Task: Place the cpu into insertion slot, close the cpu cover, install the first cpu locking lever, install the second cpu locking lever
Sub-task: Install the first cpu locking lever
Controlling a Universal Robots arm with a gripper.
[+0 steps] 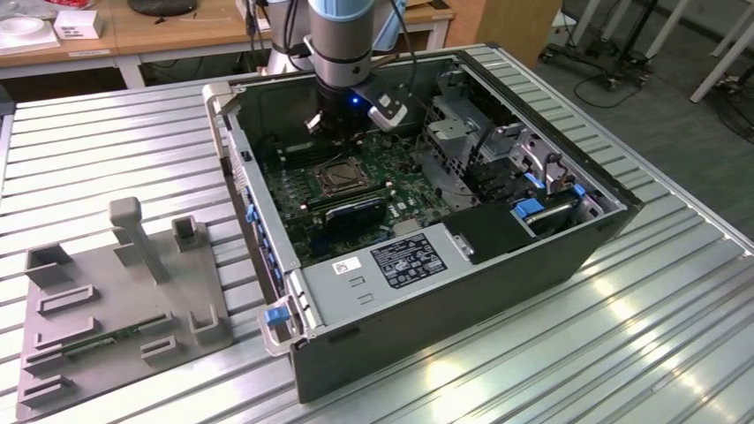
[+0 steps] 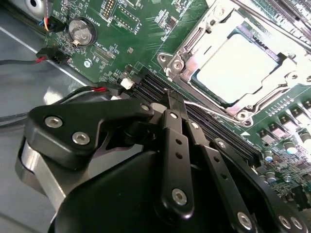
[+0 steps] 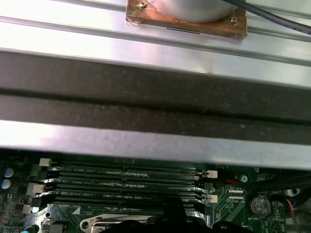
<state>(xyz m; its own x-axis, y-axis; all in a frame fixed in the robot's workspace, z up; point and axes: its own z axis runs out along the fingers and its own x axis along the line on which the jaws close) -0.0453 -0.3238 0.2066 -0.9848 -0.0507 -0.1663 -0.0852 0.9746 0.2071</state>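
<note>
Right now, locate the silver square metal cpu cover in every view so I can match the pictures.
Exterior view: the silver square metal cpu cover sits mid-board in the open black computer case.
Second wrist view: the cpu cover frames the pale square cpu.
First wrist view: its silver edge lies just past the long black memory slots.
Shared landmark: those memory slots border the cover in both wrist views.
</note>
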